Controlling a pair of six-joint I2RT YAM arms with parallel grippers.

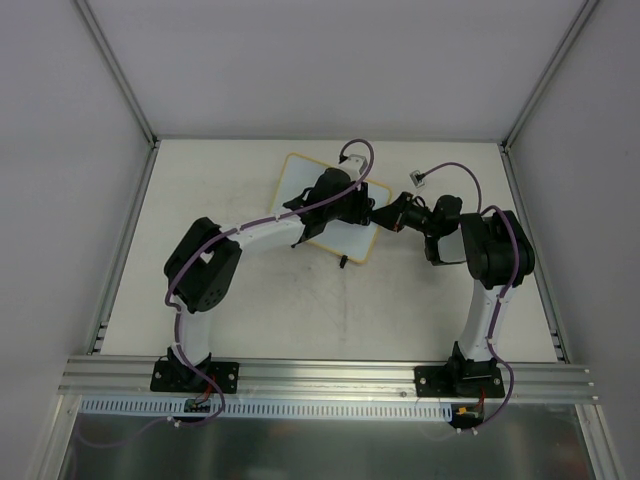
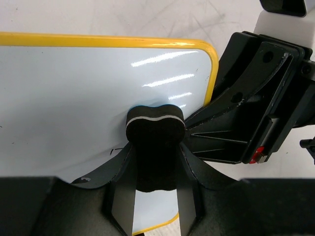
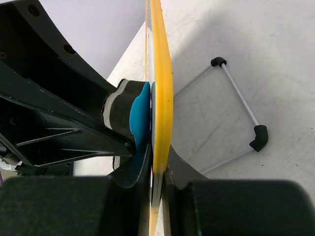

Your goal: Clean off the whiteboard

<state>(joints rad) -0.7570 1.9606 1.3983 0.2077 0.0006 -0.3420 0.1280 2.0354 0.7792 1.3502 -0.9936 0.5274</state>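
Far middle of the table (image 1: pixel 250 320): the whiteboard (image 1: pixel 305 180) lies askew to the table's edges, its thin yellow frame bright against the pale top, while both my arms meet over it. My left arm (image 1: pixel 250 235) reaches in from the near left. My left jaws are clenched on the eraser (image 2: pixel 156 130), a dark foam block with a white stripe round it, and its blue face is pressed against the board's white surface close to the right-hand frame. My right arm (image 1: pixel 480 300) comes in from the other side, and my right jaws are clamped on the board's right edge, one finger on each face of the yellow rim.

The only writing is a faint dark stroke (image 2: pixel 115 150) just left of the eraser, too slight to read. Strip-shaped reflections gleam across the white surface above the eraser. Behind the board, in the right wrist view, thin wire legs end in black clip feet (image 3: pixel 259 137) resting on the table. Whether the board lies flat or is propped, I cannot tell.

The table is off-white and matt, crossed by fine scratches and grey scuffs. Plain grey-white walls (image 1: pixel 320 60) with metal corner posts close in the far side and both flanks. A ribbed aluminium rail (image 1: pixel 330 375) along the near edge carries my two bases, and purple cables (image 1: pixel 358 148) loop along the arms.
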